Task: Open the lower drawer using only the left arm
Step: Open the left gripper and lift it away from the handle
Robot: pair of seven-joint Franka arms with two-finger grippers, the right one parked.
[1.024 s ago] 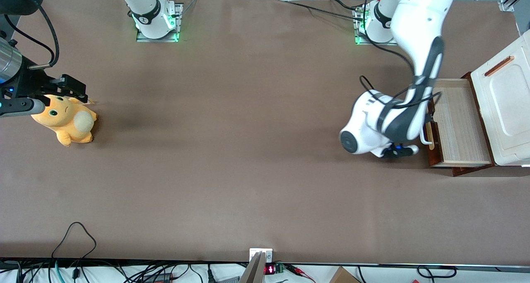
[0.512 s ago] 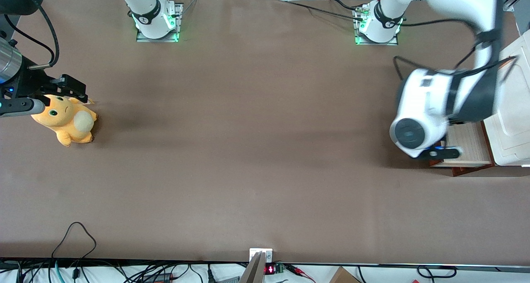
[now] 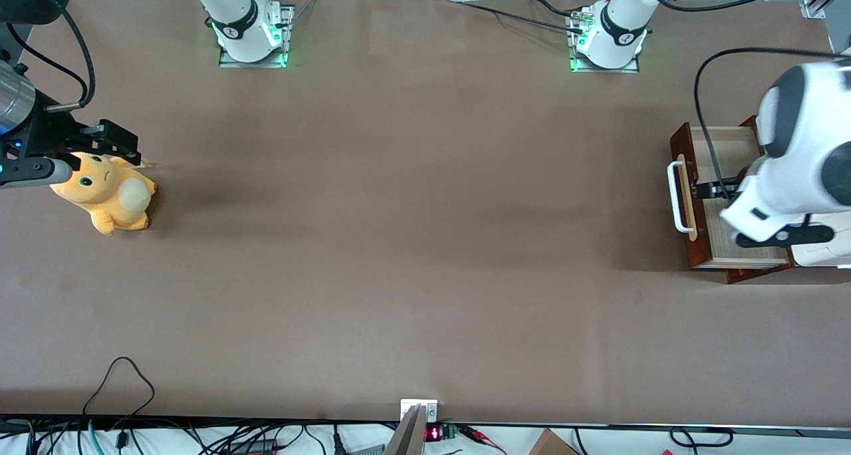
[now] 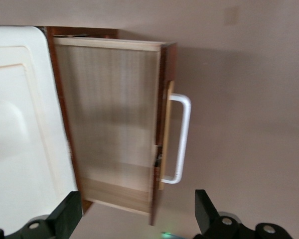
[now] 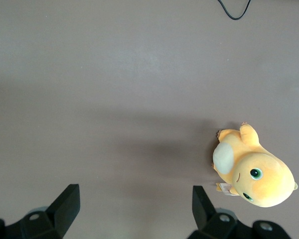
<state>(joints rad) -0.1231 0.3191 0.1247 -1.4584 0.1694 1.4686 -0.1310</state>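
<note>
counter point(image 3: 412, 255): brown, carries everything; cable loop point(image 3: 120, 382) at the edge nearest the front camera
lower drawer point(image 3: 728, 199): working arm's end of the counter, pulled well out, light wood floor point(image 4: 109, 114) exposed, nothing in it; white loop handle point(image 3: 679, 196) free
cabinet top point(image 4: 20, 124): white panel above the drawer body, mostly hidden by the arm in the front view
end effector point(image 4: 134, 219): fingers spread apart, holding nothing, raised above the open drawer, clear of the handle point(image 4: 181, 139)
left arm point(image 3: 794, 155): wrist hangs over the drawer and cabinet
change: arm was down at the handle 1.0 s ago, then lifted; now it has swung up and away toward the cabinet, handle uncovered
drawer vs earlier: same extension, no further pull
task read: opening looks done, arm retreating
plush toy point(image 3: 106, 192): orange, parked arm's end, unchanged
arm bases point(image 3: 608, 39): farthest from the front camera, green lights on
</note>
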